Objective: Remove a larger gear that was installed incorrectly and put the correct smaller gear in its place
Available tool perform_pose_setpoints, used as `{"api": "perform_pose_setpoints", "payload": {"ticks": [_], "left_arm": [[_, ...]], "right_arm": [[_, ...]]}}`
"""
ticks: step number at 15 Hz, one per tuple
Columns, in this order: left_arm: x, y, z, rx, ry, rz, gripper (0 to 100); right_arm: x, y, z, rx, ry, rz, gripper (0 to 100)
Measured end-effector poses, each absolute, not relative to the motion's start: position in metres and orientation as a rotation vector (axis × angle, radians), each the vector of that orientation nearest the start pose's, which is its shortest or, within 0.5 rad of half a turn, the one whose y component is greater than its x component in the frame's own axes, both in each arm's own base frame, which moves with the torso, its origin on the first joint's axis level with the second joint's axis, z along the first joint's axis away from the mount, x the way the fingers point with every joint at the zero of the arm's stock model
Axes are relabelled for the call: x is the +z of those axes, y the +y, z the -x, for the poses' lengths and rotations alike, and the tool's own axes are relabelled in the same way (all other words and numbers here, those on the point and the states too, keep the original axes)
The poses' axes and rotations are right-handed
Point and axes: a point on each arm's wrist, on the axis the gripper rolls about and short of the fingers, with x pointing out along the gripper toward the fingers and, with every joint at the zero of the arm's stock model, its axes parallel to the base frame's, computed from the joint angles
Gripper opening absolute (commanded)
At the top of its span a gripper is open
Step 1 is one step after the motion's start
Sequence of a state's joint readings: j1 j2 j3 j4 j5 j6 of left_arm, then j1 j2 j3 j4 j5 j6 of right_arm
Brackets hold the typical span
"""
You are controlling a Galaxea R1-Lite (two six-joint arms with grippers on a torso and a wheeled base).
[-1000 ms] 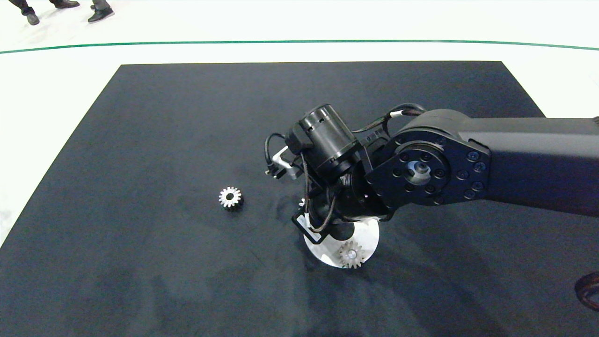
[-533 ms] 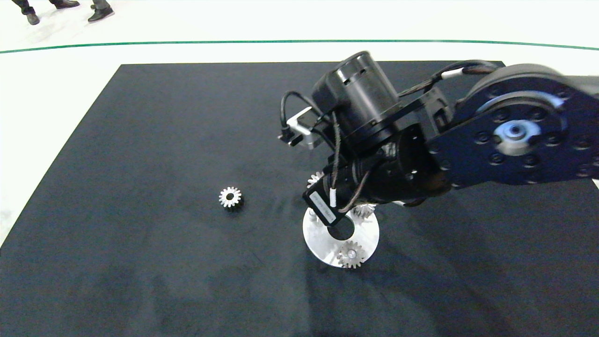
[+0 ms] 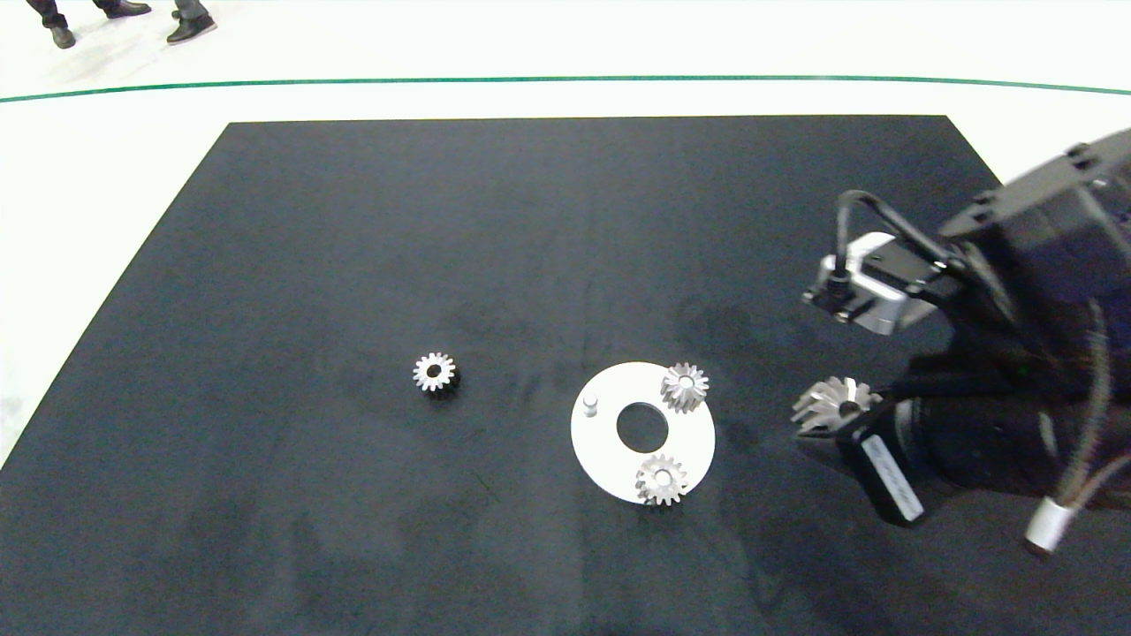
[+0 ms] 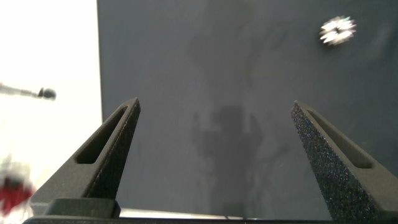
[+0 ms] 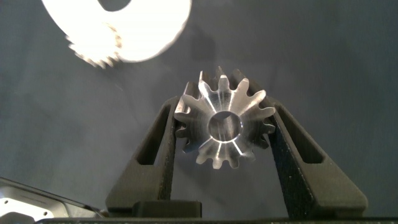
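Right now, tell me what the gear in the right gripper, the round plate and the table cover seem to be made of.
The larger gear, clamped between the right gripper fingers, looks like machined metal: bright silver, with glinting tooth faces. The round plate seems pale, flat metal with a smooth matte sheen, though painted or plastic is possible. The table cover looks like a dark, dull mat, perhaps fabric or rubber; it shows no shine.
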State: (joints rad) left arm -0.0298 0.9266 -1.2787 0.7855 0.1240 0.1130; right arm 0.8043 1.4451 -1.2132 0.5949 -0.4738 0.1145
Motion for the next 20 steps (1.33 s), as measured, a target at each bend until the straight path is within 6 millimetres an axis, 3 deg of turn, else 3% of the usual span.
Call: {"api": "perform_pose_setpoints", "payload": {"ticks": [2,4,8,13,16,19,20], "left_arm": [[0.334,-0.005,-0.059,-0.024,0.390,-0.172,100],[0.333,-0.015,-0.080,-0.109,0.410,-0.182,100],[0.317,-0.051,-0.132,-0.223,0.553,-0.069,100],[0.289,-0.089,-0.185,-0.206,0.639,-0.125,100],[0.273,-0.106,-0.203,-0.225,0.692,-0.157,100],[0.264,-0.111,-0.213,-0.215,0.720,-0.167,100],[0.264,-0.108,-0.216,-0.201,0.719,-0.161,100]], "right_arm": [[0.248,0.125,-0.141,0.225,0.652,0.283,7],[0.241,0.115,-0.134,0.217,0.596,0.225,7],[0.218,0.116,-0.136,0.262,0.532,0.282,7],[0.189,0.120,-0.135,0.424,0.542,0.332,7],[0.177,0.122,-0.137,0.448,0.594,0.351,7],[0.168,0.120,-0.136,0.454,0.622,0.396,7],[0.164,0.119,-0.136,0.454,0.634,0.413,100]]}}
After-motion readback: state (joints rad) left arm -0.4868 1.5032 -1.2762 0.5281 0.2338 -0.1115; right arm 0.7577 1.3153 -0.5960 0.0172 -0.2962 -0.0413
